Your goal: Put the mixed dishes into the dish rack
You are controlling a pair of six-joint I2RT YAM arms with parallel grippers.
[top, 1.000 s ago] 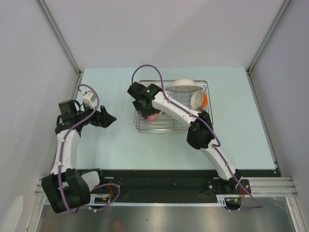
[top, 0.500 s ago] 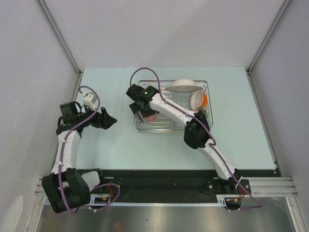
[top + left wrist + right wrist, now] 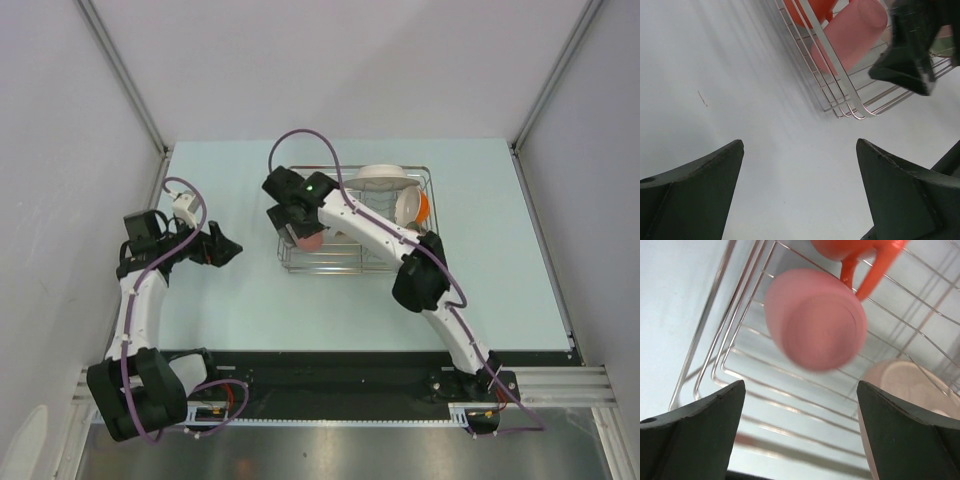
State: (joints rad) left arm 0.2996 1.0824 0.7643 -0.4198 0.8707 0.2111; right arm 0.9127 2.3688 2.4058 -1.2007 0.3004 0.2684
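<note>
The silver wire dish rack (image 3: 350, 262) stands mid-table. A pink-orange cup (image 3: 815, 320) lies on its side in the rack's near left corner, free of my fingers. A second orange cup (image 3: 860, 252) with a handle sits just beyond it. My right gripper (image 3: 801, 385) is open and empty, hovering just above the lying cup (image 3: 312, 240). A large white plate (image 3: 385, 178) and a white-and-orange bowl (image 3: 412, 208) stand at the rack's far right. A cream plate (image 3: 900, 380) shows in the rack. My left gripper (image 3: 800, 142) is open and empty over the table, left of the rack (image 3: 840, 95).
The left arm (image 3: 150, 250) rests near the table's left edge, beside the left wall. The right arm's elbow (image 3: 420, 280) hangs over the rack's near right corner. Grey walls enclose the table on three sides.
My right gripper has opened wider and risen a little, away from the lying cup. The cup stays in the rack. The left arm has not moved.
</note>
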